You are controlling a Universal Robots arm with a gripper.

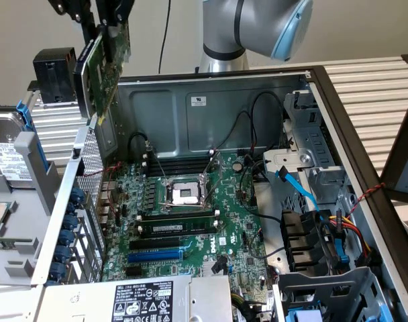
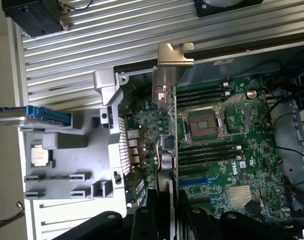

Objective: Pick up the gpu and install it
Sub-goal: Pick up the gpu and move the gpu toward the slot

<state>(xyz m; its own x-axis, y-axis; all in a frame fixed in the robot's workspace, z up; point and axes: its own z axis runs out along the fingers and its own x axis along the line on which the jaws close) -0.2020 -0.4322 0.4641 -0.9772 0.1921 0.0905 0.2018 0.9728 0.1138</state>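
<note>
The gpu [image 1: 105, 70], a small green card with a black block on one face, hangs tilted above the back left corner of the open computer case [image 1: 258, 100]. My gripper [image 1: 105, 25] is shut on its upper edge. In the wrist view the gpu [image 2: 168, 95] appears edge-on, with its silver bracket [image 2: 174, 54] at the far end. My gripper [image 2: 164, 200] holds it between black fingers [image 2: 142, 217]. Below lies the large green motherboard [image 1: 190, 228] with a blue slot [image 1: 154, 255]. The card is well above the board and touches nothing.
A bare CPU socket [image 1: 186, 194] and black memory sticks [image 1: 177, 218] sit on the board. A power supply [image 1: 137, 302] is in front, a drive cage [image 1: 16, 181] at the exterior view's left, cables and fans [image 1: 318, 228] at its right. The case rear wall [image 1: 76, 221] stands under the card.
</note>
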